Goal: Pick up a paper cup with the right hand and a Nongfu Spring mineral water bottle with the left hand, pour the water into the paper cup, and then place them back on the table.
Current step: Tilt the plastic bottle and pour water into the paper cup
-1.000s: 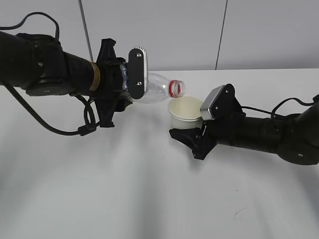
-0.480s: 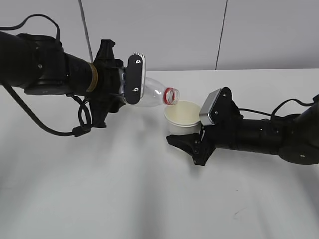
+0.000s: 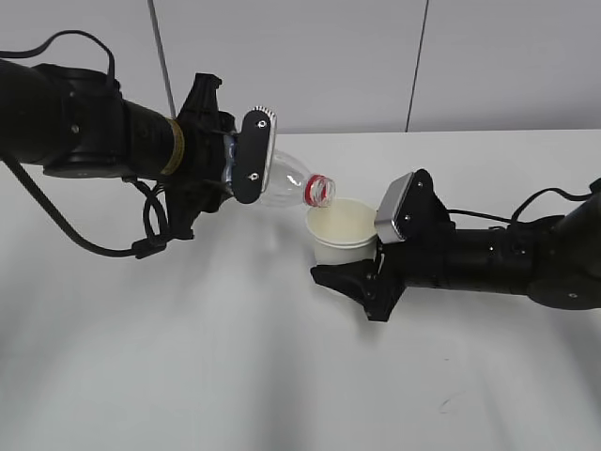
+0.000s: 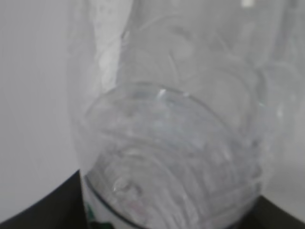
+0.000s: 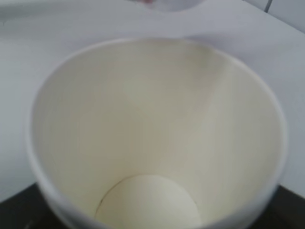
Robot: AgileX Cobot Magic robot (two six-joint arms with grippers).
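My left gripper point(image 3: 246, 162) is shut on the clear mineral water bottle point(image 3: 286, 180), held tilted with its red neck ring point(image 3: 319, 189) down to the right, just over the cup's left rim. In the left wrist view the bottle's clear body point(image 4: 181, 143) fills the frame. My right gripper point(image 3: 362, 272) is shut on the white paper cup point(image 3: 340, 233) and holds it upright above the table point(image 3: 235, 376). The right wrist view looks into the cup's cream inside point(image 5: 152, 143); its bottom looks dry. No water shows.
Black cables hang under the left arm point(image 3: 155, 225) and trail behind the right arm point(image 3: 535, 202). A grey panelled wall point(image 3: 376, 56) stands behind the table. A small dark scuff point(image 3: 451, 402) marks the front right.
The bottle has tipped further, its mouth dropping from beside the cup down to over the left rim. The right gripper has carried the cup slightly left and toward the camera.
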